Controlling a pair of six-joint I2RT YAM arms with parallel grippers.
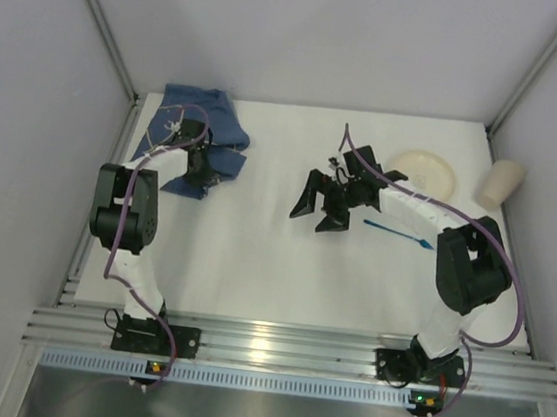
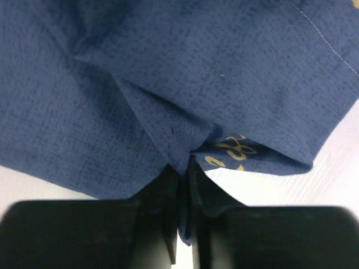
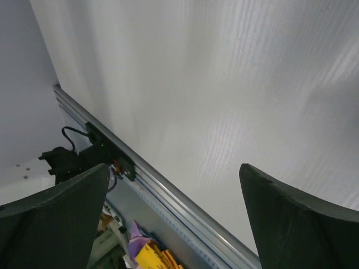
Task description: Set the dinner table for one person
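The white dinner table (image 1: 252,266) has a ribbed aluminium rail (image 1: 293,349) along its near edge. A crumpled dark blue cloth mat (image 1: 202,124) lies at the back left. My left gripper (image 1: 202,172) is shut on a fold of the cloth (image 2: 168,84); in the left wrist view the gripper (image 2: 184,174) pinches the fabric between its fingers. My right gripper (image 1: 318,211) is open and empty above the table's middle; in the right wrist view the gripper (image 3: 174,185) has its fingers (image 3: 291,213) wide apart over bare tabletop (image 3: 224,84).
A cream plate (image 1: 424,170) sits at the back right. A beige cup (image 1: 500,183) stands by the right wall. A blue utensil (image 1: 399,232) lies near the right arm. Grey walls enclose the table on three sides.
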